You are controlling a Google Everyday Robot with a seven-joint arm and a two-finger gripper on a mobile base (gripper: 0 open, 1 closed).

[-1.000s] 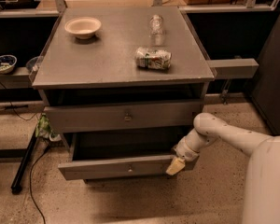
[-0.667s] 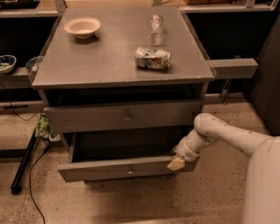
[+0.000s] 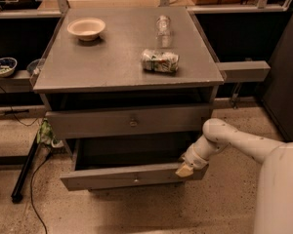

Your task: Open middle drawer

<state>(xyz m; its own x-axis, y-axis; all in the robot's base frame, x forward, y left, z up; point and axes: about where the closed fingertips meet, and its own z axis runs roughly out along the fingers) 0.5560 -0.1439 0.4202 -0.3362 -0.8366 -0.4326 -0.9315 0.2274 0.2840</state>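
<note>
Middle drawer (image 3: 102, 179), plain grey front w/ small round knob, sits pulled well out below the top drawer (image 3: 97, 124), dark inside showing. My arm (image 3: 237, 141) comes in from the right, wrist angled down, w/ my gripper (image 3: 185, 170) at the front's right end, against its top edge. Can't tell whether it's spread or pinched there.

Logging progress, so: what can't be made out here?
All in the camera view:
Inside the middle drawer: dark, shadowed by the drawer above.
Lowest drawer: hidden behind the pulled-out middle front.
</note>
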